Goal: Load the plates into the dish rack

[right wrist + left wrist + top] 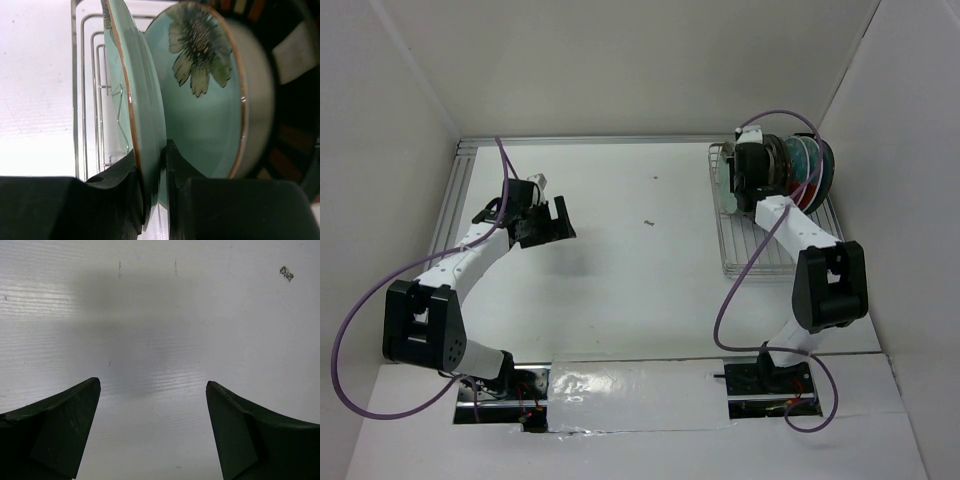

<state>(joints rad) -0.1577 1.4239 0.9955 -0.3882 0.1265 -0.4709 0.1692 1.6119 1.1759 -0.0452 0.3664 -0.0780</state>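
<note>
The silver wire dish rack (745, 262) stands at the right of the table, with several plates on edge at its far end (805, 170). My right gripper (745, 190) is shut on the rim of a mint-green plate (142, 100), held upright over the rack's left part (85, 100). Right behind it stands a second mint-green plate with a flower (205, 85), then a cream plate with dark striped rim (295, 50). My left gripper (552, 222) is open and empty above the bare white table (160, 340) at the left.
A small dark speck (647, 222) lies mid-table; it also shows in the left wrist view (286, 273). White walls enclose the table on three sides. A metal rail (455, 190) runs along the left edge. The rack's near half holds no plates.
</note>
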